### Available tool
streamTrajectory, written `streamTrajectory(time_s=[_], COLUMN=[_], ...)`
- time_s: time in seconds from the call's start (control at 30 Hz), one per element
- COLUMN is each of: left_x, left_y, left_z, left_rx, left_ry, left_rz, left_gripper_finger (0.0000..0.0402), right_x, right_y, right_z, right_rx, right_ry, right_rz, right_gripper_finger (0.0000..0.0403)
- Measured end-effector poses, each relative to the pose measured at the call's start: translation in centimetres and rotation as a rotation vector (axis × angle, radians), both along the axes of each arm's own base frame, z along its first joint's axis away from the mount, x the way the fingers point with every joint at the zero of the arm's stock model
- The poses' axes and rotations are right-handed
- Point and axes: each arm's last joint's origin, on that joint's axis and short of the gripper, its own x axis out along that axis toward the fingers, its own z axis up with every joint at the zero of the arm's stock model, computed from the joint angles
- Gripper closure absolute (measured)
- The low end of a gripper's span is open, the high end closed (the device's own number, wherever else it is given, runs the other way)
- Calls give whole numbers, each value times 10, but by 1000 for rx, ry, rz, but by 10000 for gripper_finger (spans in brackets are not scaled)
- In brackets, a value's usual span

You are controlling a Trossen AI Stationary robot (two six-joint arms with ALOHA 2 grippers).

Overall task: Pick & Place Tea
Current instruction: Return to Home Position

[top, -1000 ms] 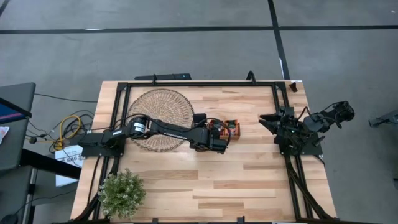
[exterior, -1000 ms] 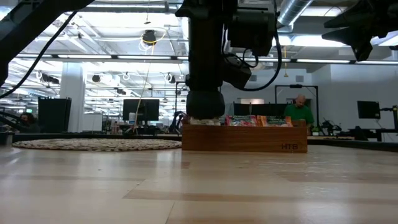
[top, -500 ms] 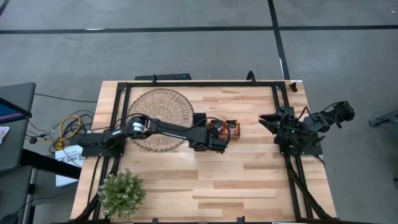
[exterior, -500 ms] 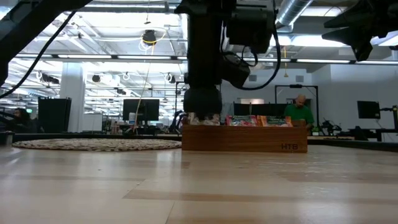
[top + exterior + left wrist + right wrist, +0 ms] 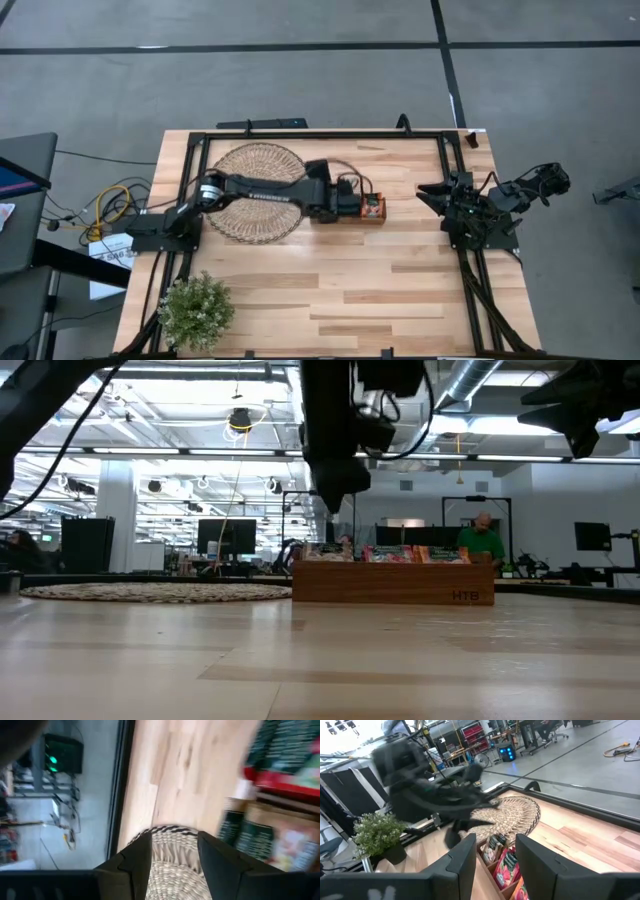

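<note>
tea (image 5: 395,554) upright in tray (image 5: 400,590) — left gripper (image 5: 336,502) above, spread | right gripper (image 5: 428,190) aside

Shows a grey concrete floor (image 5: 300,85) crossed by dark lines (image 5: 250,47). Opens behind into a bright hall: ceiling ducts (image 5: 475,380), strip lights (image 5: 150,452), monitors (image 5: 225,537), a person in green (image 5: 483,543) far back.

Tea sachets (image 5: 506,865) apparently upright in tray (image 5: 489,871).

Woven mat (image 5: 258,162) lies beside the wooden tray (image 5: 395,583); potted plant (image 5: 196,310) well apart.
</note>
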Motion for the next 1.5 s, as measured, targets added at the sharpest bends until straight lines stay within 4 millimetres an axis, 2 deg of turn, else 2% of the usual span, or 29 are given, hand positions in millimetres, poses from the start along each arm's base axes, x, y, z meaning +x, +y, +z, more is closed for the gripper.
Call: streamTrajectory(time_s=[0.17, 0.3, 0.47, 0.77, 0.87, 1.0, 1.1, 1.23, 1.37, 1.43, 1.5], left_x=[-2, -8, -10, -12, -21, -43, -69, -106, -139, -153, -164], left_y=[33, 44, 37, 2, -7, -10, -10, -14, -23, -29, -34], left_z=[-1, 11, 20, 24, 47, 99, 142, 187, 215, 221, 217], left_rx=[-58, -77, -144, -162, -231, -342, -394, -418, -440, -444, -454], left_ry=[14, -27, -71, -48, -108, -299, -469, -614, -713, -732, -740], left_rz=[47, 89, 75, -3, -39, -76, -81, -107, -134, -155, -149], left_gripper_finger=[250, 250, 250, 250, 250, 250, 250, 250, 250, 250, 250], right_x=[0, 0, 0, 0, 0, 0, 0, 0, 0, 0, 0], right_y=[0, 0, 0, 0, 0, 0, 0, 0, 0, 0, 2], right_z=[0, 0, 0, 0, 0, 0, -1, -1, -1, 0, 0], right_rx=[0, 0, -1, -1, -2, -3, -13, -30, 4, 5, 2], right_ry=[0, 0, 1, 2, 3, 5, 11, 16, 4, -1, 1], right_rz=[0, 0, 0, 0, 0, 0, 1, 3, 0, 8, 52], right_gripper_finger=[274, 274, 274, 274, 274, 274, 274, 274, 274, 274, 274])
